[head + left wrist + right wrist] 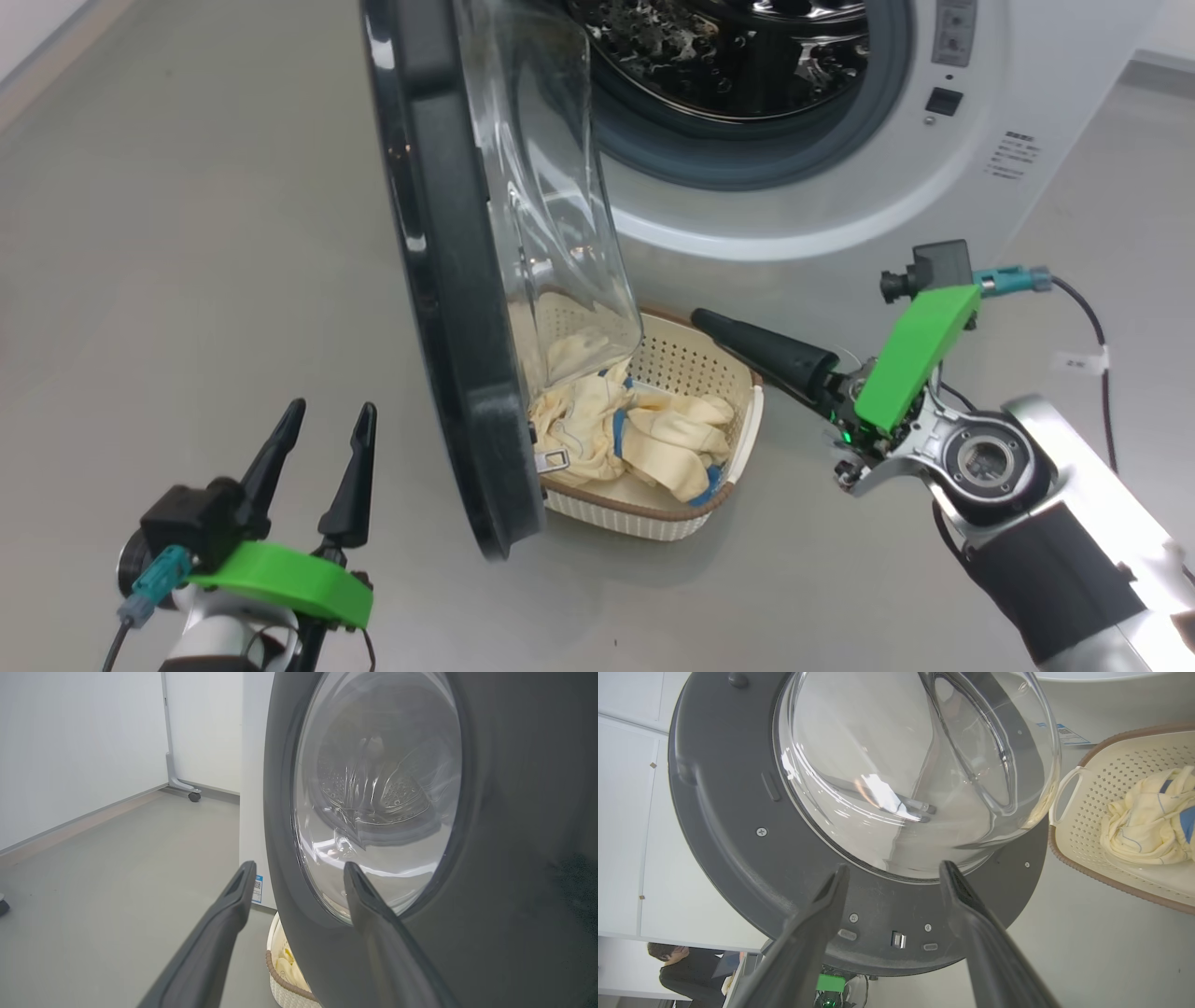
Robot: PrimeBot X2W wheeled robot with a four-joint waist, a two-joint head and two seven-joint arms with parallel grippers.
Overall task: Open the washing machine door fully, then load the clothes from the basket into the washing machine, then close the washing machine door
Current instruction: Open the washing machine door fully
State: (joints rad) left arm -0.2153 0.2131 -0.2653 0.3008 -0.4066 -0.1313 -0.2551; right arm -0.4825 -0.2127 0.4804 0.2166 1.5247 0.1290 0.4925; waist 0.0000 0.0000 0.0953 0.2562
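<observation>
Blue QR label (257, 889) low on washer (252, 774), txt unreadable; L claw (334, 406) & R claw (893, 866) both wide.

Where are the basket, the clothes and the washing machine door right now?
basket (691, 359), head view, on its perforated far wall.
clothes (667, 448), head view, on a cream fold mid-heap.
washing machine door (453, 280), head view, on its black rim.

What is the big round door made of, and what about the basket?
The washing machine door looks like black plastic with a glossy rim that mirrors light; its bowl seems clear glass, since you see through it. The basket looks like matt cream plastic, moulded with neat holes.
</observation>
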